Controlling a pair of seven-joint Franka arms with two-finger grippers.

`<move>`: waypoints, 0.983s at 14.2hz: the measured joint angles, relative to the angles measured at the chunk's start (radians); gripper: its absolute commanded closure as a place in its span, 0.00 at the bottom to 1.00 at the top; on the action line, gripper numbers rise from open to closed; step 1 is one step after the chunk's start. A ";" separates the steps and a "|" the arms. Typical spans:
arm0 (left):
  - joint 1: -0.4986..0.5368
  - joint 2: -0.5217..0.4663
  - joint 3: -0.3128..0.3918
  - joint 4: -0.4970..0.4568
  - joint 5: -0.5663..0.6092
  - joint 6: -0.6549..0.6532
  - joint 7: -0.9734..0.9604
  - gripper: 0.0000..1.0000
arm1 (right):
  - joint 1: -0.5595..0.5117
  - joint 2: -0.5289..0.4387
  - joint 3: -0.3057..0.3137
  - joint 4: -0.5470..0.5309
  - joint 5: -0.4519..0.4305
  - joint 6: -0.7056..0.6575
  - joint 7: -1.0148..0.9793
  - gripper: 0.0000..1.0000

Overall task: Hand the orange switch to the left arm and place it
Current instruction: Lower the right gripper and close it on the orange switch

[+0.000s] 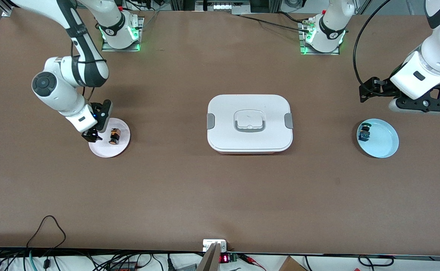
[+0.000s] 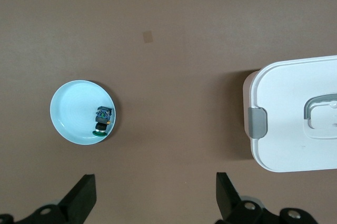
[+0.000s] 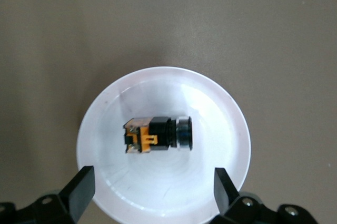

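Note:
The orange switch (image 1: 114, 136) lies on its side on a pale pink plate (image 1: 109, 151) toward the right arm's end of the table. In the right wrist view the switch (image 3: 158, 134) shows black with orange marks, on the plate (image 3: 221, 108). My right gripper (image 1: 92, 136) hangs low over the plate's rim beside the switch, open and empty (image 3: 152, 182). The white box (image 1: 249, 122) stands in the middle of the table, lid closed. My left gripper (image 1: 425, 107) is up in the air over bare table beside a blue plate, open and empty (image 2: 155, 197).
The light blue plate (image 1: 384, 145) toward the left arm's end holds a small blue-and-black component with a green top (image 1: 364, 131); both show in the left wrist view (image 2: 73, 108) (image 2: 102, 120), along with the box's end (image 2: 295, 113). Cables lie along the table's near edge.

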 measured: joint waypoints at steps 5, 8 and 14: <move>0.000 0.000 0.000 0.000 0.000 0.000 0.000 0.00 | 0.001 0.081 0.005 0.000 0.000 0.108 -0.018 0.00; 0.000 0.000 0.000 0.000 0.000 0.000 0.000 0.00 | 0.005 0.086 0.007 0.001 0.000 0.113 -0.019 0.00; 0.000 0.000 0.000 0.000 0.000 0.000 0.000 0.00 | 0.014 0.107 0.010 0.001 0.000 0.146 -0.019 0.00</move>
